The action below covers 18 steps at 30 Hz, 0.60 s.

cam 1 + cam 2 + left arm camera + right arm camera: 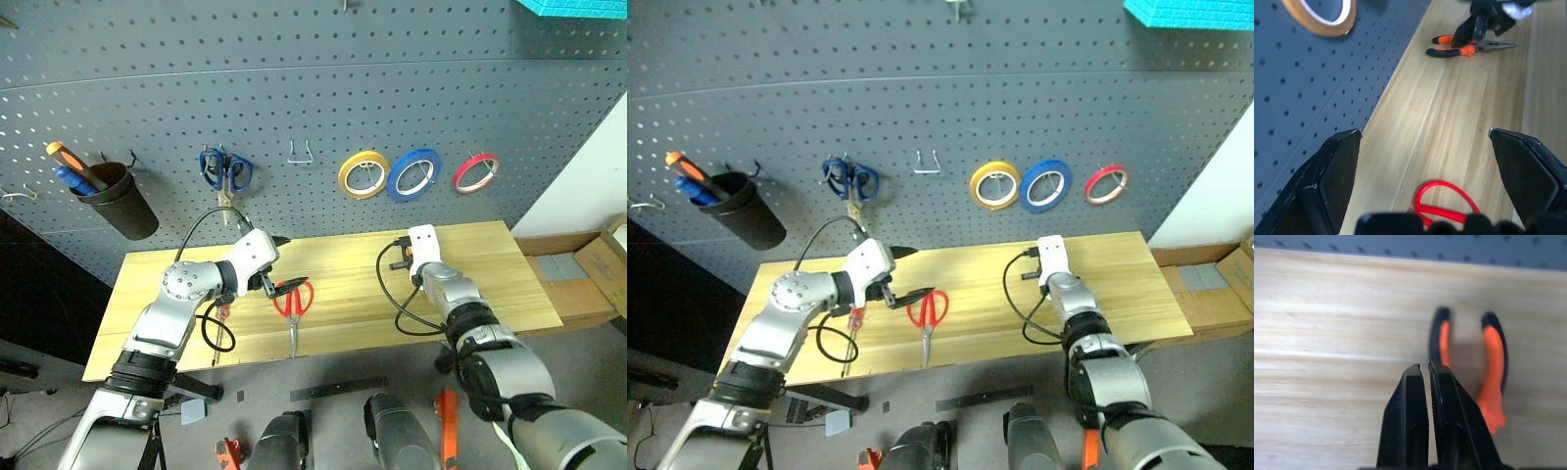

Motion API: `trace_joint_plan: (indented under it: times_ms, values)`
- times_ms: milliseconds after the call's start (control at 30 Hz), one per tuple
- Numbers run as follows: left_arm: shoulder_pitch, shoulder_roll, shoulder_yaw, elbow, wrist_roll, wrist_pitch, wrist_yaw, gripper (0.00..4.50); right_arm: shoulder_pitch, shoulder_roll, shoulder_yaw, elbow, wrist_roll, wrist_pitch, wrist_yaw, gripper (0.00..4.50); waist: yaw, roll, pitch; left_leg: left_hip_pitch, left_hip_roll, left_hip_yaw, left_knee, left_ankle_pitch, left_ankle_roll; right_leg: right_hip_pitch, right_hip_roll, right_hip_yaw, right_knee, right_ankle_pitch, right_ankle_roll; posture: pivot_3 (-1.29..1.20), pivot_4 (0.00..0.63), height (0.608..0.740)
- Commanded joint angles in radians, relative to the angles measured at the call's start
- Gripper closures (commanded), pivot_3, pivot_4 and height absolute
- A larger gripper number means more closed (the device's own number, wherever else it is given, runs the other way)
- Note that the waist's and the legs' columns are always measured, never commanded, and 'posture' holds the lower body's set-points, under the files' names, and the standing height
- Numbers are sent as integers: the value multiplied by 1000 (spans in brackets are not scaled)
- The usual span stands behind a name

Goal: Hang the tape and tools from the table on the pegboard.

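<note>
A: Left arm?
B: Bent at the elbow, reaching over the tabletop's left half. Left gripper (279, 262) had its black fingers (1337, 166) spread wide, holding nothing.

A: Right arm?
B: Stretched forward toward the tabletop's back edge. Right gripper (1425, 369) had its fingers pressed together, gripping nothing, pointed forward and downward.

Silver arms, blk cables, blk pincers (277, 264).

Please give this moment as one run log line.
left gripper: open, by scissors | right gripper: shut empty beside pliers | red tape: on pegboard | scissors, pliers: on table
</note>
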Motion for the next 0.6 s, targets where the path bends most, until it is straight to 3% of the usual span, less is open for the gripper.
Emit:
trace_joint_plan:
  times_ms: [33,133,267,433,600]
  values:
    - [8,0,48,-70,-50,44,9,0,110,1,0,-371,58,176,37,4109,2,0,0,0,0,0,0,0,0,0,0,0,0,0,0,-144,168,740]
    - [14,2,52,-86,-58,73,7,0,169,-11,7,-565,74,293,46,3251,3,0,0,-1,0,0,0,0,0,-1,0,0,0,0,0,-157,194,740]
    - [14,-6,55,-100,-63,118,25,0,184,-29,13,-665,86,388,46,1878,2,0,1,0,3,2,1,0,0,-1,1,0,-1,-2,3,-148,223,740]
    - [30,-19,55,-144,-82,207,53,0,97,-78,26,-519,63,401,56,99,2,0,8,0,8,2,1,0,0,-1,6,0,-1,-1,1,-136,261,740]
    - [35,-30,75,-168,-118,275,66,0,-20,-93,22,-280,37,353,14,43,1,-1,27,1,10,7,0,0,0,-2,10,7,-1,0,0,-139,291,740]
